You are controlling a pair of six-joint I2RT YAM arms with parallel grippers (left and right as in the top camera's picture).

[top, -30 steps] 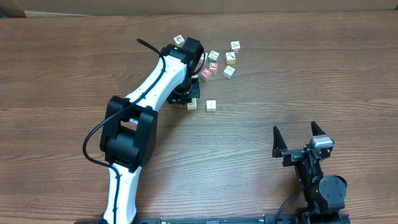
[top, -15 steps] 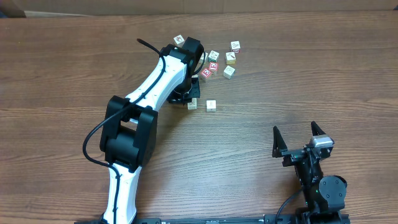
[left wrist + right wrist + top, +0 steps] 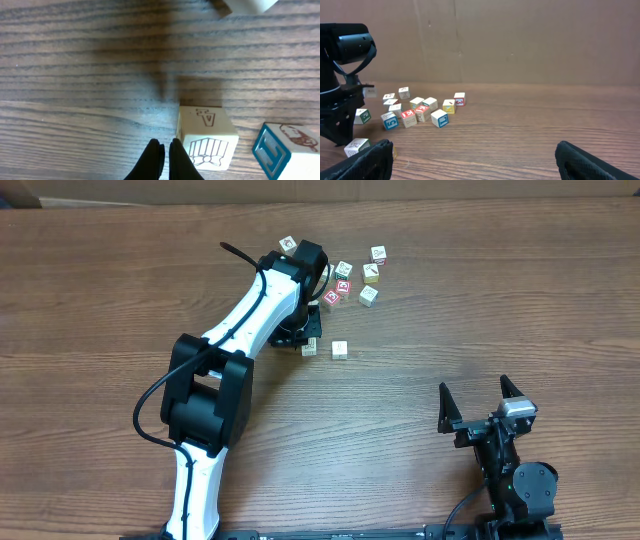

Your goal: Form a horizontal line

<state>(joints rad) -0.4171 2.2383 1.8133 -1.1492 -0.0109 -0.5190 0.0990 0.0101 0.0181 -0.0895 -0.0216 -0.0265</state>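
Cream A-cube (image 3: 206,137) sits just beside your left gripper (image 3: 165,150), fingers pressed together, holding nothing. Horizontal line (image 3: 340,349) is only two pale cubes by that arm, level but apart. Push off-centre & the cube prob. spins or slips past the tips. Right gripper (image 3: 475,386) spread wide, idle, well away.

Wide bare table (image 3: 480,300) right of the cube cluster (image 3: 352,280) and all around the right gripper (image 3: 483,402). Blocked on the left by the left arm (image 3: 250,310), slanting from near edge to cluster. Tight at the left gripper (image 3: 165,145): closed tips just beside the A-lettered cube (image 3: 207,137), blue-faced cube (image 3: 282,152) near beyond. Open wood ahead of those tips.
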